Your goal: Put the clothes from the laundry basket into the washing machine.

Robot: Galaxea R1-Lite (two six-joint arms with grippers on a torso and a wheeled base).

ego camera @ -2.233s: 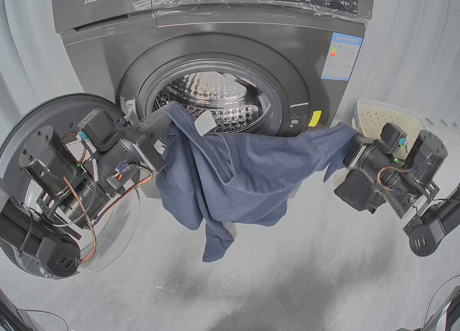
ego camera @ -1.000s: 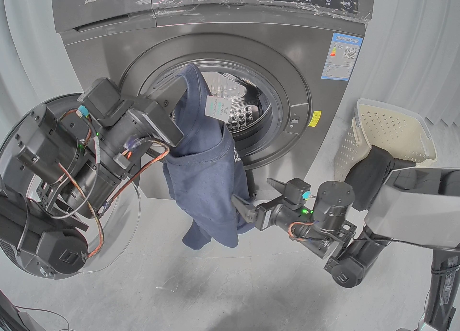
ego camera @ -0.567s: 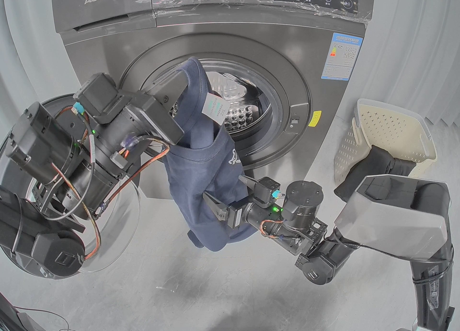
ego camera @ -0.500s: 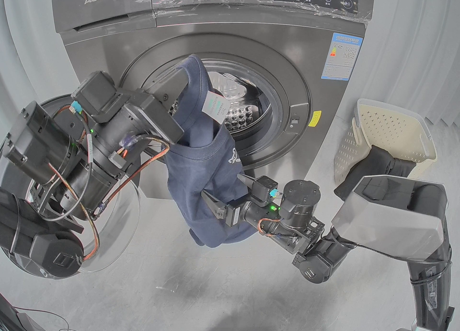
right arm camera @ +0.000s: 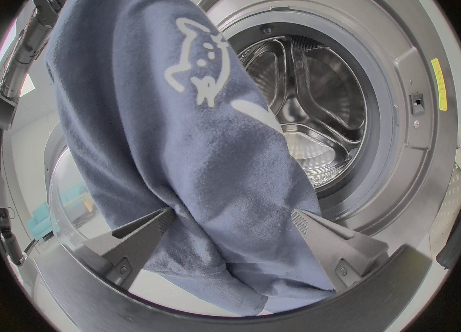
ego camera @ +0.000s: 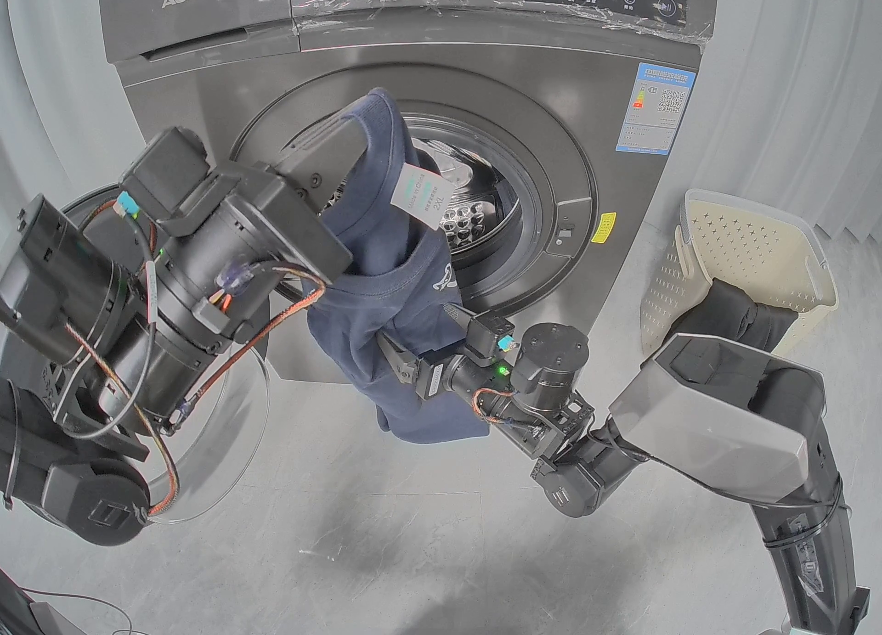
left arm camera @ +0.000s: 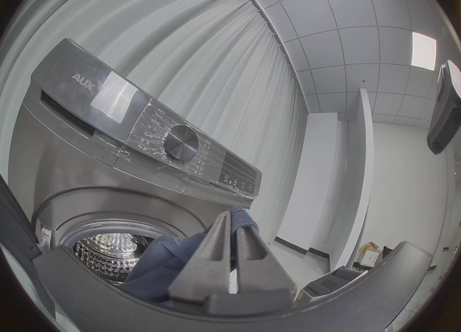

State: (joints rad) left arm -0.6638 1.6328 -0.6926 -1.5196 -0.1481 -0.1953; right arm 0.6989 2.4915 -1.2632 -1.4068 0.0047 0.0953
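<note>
A navy shirt [ego camera: 390,297] with a white tag hangs in front of the washing machine's [ego camera: 551,104] open drum [ego camera: 469,205]. My left gripper [ego camera: 356,128] is shut on its collar, up at the top left of the door opening. In the left wrist view the fingers [left arm camera: 218,251] are pressed together on blue cloth [left arm camera: 158,261]. My right gripper [ego camera: 424,341] is open against the shirt's lower part. In the right wrist view the shirt [right arm camera: 192,155] bulges between its spread fingers [right arm camera: 139,237], with the drum [right arm camera: 317,107] behind. The laundry basket [ego camera: 781,242] holds dark clothing [ego camera: 735,311].
The machine's round door [ego camera: 230,426] stands swung open on the left, behind my left arm. The cream basket leans beside the machine on the right. Bare grey floor [ego camera: 413,536] lies in front, and pale curtains hang on both sides.
My right gripper let go of the shirt's far end, swung down under the hanging cloth and rose against it, open. My left gripper lifted the collar to the top of the door opening.
</note>
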